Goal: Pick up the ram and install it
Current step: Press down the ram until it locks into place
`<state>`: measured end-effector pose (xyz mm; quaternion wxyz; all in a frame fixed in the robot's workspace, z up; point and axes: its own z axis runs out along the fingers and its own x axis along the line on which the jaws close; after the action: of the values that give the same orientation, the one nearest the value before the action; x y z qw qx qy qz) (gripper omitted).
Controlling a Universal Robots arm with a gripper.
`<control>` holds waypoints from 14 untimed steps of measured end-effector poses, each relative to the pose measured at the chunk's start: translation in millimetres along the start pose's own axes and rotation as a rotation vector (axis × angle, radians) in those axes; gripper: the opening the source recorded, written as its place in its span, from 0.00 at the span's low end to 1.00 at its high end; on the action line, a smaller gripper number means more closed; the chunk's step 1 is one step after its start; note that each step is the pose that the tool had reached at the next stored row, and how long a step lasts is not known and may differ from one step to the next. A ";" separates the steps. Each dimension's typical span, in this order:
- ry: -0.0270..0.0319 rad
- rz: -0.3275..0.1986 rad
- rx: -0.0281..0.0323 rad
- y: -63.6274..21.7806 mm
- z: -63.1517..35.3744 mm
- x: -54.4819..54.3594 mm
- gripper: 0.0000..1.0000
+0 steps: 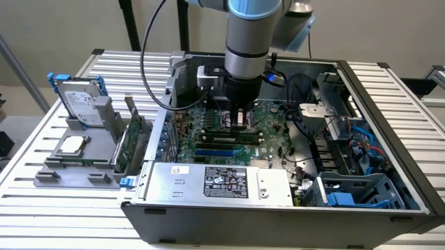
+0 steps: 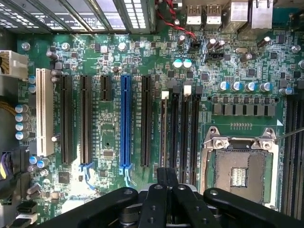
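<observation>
The arm points straight down into the case [image 1: 389,172], its pincer [image 1: 240,119] closed above the motherboard [image 2: 118,61], gripping nothing visible.

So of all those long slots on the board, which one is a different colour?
The blue slot. It runs between black slots on either side, and a white slot stands further out. The gripper sits nearer the black memory slots.

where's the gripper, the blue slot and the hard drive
gripper [image 1: 240,119], exterior view, between its fingertips above the motherboard
blue slot [image 2: 125,121], wrist view, middle of its length
hard drive [image 1: 78,101], exterior view, centre of its labelled face
</observation>
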<state>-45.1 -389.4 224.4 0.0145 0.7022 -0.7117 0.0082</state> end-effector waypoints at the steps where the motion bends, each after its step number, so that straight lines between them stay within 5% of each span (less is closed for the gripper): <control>1: -0.0004 0.000 0.0001 0.1 0.5 0.0 0.00; 8: -0.0011 0.000 -0.0003 0.3 -22.1 0.6 0.00; 14: -0.0014 0.000 -0.0002 0.3 -23.6 0.6 0.00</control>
<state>-45.2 -389.3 248.0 0.0141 0.7022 -0.7118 0.0076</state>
